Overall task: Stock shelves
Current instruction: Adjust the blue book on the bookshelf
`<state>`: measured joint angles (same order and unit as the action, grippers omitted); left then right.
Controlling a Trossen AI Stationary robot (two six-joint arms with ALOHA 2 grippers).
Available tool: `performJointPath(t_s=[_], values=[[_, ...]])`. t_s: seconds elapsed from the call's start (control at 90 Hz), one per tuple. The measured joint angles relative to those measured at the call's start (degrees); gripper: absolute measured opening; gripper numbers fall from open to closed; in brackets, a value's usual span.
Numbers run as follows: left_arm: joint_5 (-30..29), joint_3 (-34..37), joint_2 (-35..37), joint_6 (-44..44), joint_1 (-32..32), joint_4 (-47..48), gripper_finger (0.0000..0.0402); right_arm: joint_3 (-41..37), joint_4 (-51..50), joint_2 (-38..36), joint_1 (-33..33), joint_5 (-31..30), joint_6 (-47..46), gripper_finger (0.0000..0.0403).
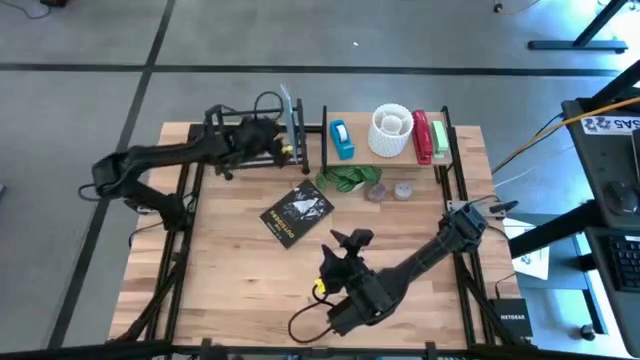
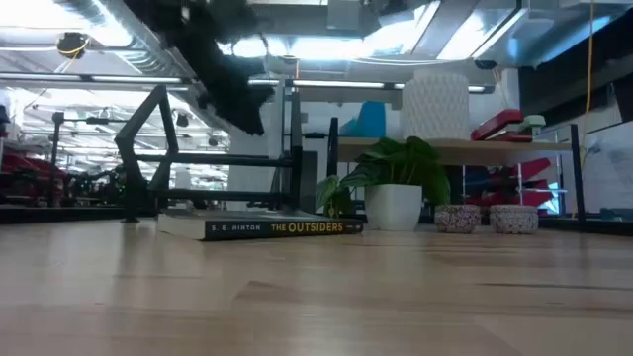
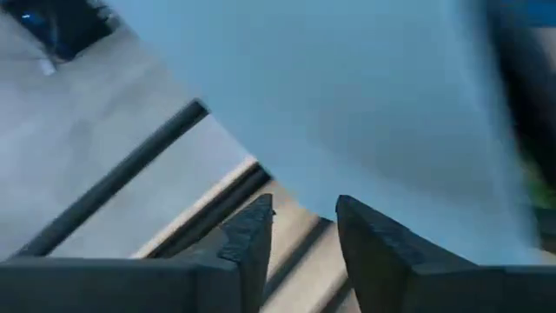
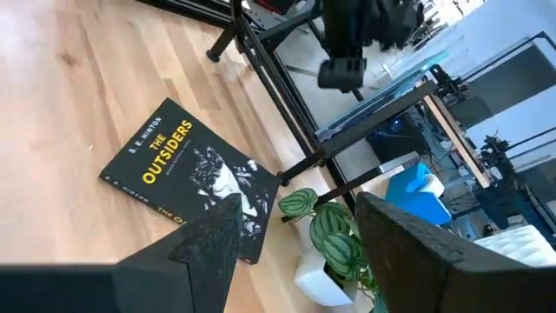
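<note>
Currently the left gripper (image 1: pixel 283 148) sits at the small black rack (image 1: pixel 240 140), fingers slightly apart beside a pale blue panel (image 1: pixel 290 118) standing upright in it. Seat it squarely, then back straight out. The right gripper (image 1: pixel 345 243), open, waits near the book (image 1: pixel 296 213), which lies flat just in front of the rack.

We see two matte black arms, chunky rounded joint housings linked by slimmer straight segments. Left arm (image 1: pixel 160 158): small yellow spot near the wrist, black cable looping off the wrist. Right arm (image 1: pixel 420 258): same yellow spot by the wrist, black cable curling under the forearm, pale grey fitting at its base joint. Left claw (image 3: pixel 300 230) fingers are dark grey flat wedges with angled tips. Right claw (image 4: pixel 295 228) fingers are black, wedge-shaped, slightly textured faces.
</note>
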<state>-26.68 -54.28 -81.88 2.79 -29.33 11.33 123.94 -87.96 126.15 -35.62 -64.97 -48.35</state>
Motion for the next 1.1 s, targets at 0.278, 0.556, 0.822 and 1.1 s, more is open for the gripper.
performJointPath(t_s=[0.278, 0.556, 0.822, 1.1], values=[[12.14, 0.0, -5.74, -6.23, -2.94, -8.99, 0.0065, -0.02, 0.02, 0.0, -0.99, -0.05, -1.44, 0.0209], [13.6, 0.0, -5.87, -11.79, -3.03, -10.14, 0.0043, -0.02, 0.92, 0.02, -1.18, -0.18, -1.49, 0.0209], [8.3, 0.0, -0.91, -8.43, -2.04, -1.13, 0.0039, -0.02, 0.98, 0.02, -1.16, -0.43, -1.88, 0.0209], [5.18, 0.0, 8.12, -1.66, 1.01, 9.79, 0.0039, -0.04, 1.17, 0.02, -1.16, -1.6, -2.3, 0.0209]])
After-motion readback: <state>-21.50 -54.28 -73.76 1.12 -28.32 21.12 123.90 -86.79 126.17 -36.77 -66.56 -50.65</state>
